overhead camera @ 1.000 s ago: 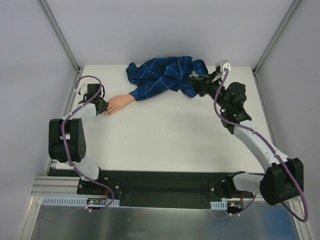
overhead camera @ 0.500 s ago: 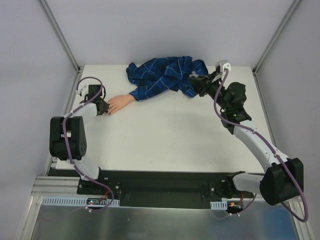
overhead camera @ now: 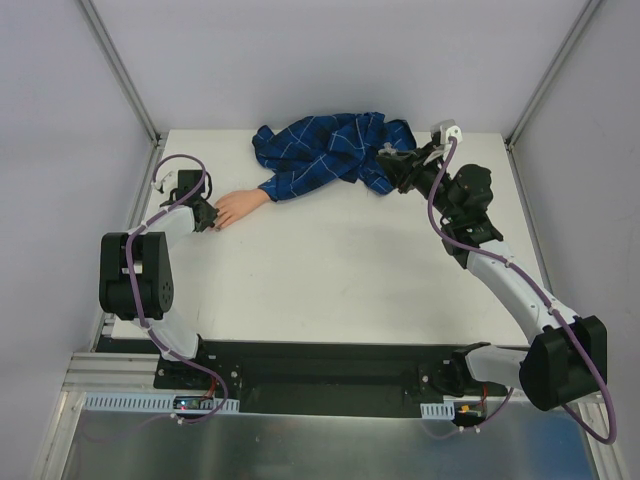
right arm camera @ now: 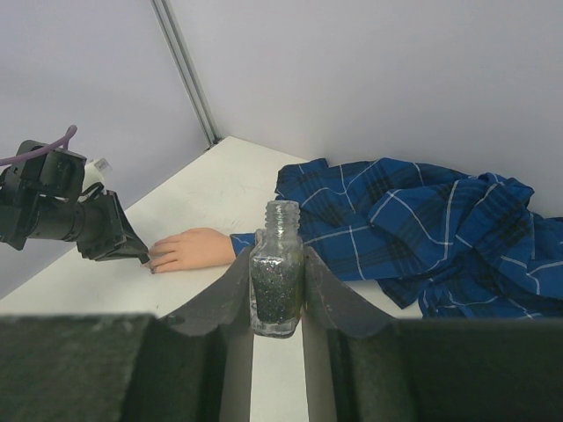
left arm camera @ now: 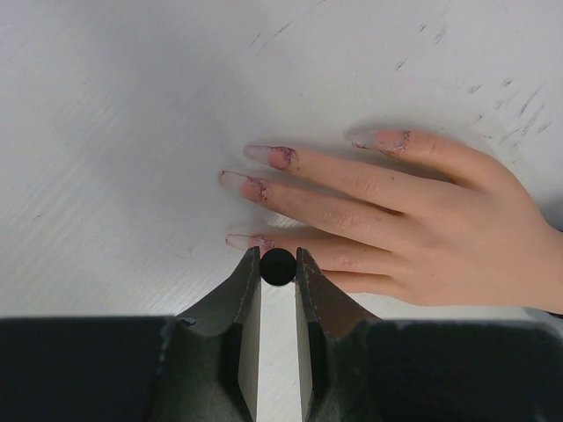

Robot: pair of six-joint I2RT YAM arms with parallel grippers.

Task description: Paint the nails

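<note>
The dummy hand [overhead camera: 232, 207] lies palm down near the counter's [overhead camera: 340, 270] left edge, toward the rear. Its fingers point at that edge, and its checked shirt [overhead camera: 330, 145] is bunched along the rear edge. The nails [left arm camera: 255, 187] are tiny, w/ pinkish smears already at the tips.

The left claw [left arm camera: 278, 264] is closed on a small black stub [left arm camera: 278, 269], prob. the polish brush seen end-on. It sits right at the fingertips, over the finger nearest the claw. Bristles aren't visible, so contact w/ a nail can't be confirmed.

The right claw [right arm camera: 276, 264] grips a polish bottle [right arm camera: 277, 294] of glass, uncapped and upright, w/ dark glittery contents. It is held over the shirt near the rear-right corner, well apart from the hand.

Handling (judgement):
- The nails look stiff, smooth and very small, so they want a feather-light stroke, not a grasp.
- The hand looks light and unanchored, and prob. slides if pushed.
- If it needs steadying, the wrist or cuff is the place, away from wet tips. The sleeve is soft and will drag.
- The bottle is slick, breakable and open, so it should stay upright.

Vs the earlier frames:
- The left arm's upper links and its purple cable loop have shifted a touch.
- The left claw stays at the fingertips.
- The right arm, bottle, hand and shirt are unchanged.
</note>
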